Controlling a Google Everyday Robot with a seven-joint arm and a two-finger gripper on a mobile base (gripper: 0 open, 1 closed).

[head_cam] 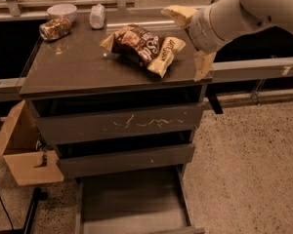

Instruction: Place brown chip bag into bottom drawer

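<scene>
Upper centre of the frame, the brown chip bag [145,45] lies crumpled on the tabletop [73,69]. The robot's end effector [191,39] hovers just beside the bag's right end, fingers [179,14] spread wide and holding nothing. The bottom drawer [132,204] stands pulled out at lower centre, beneath two closed drawer fronts. The step in hand appears to be the grasp. It would go best with the fingers straddling the bag's body rather than a loose yellow end, and closing gently, since crinkly foil tends to slip and fold. A crushed can [54,28] and a white bundle [96,16] sit well apart at upper left.
</scene>
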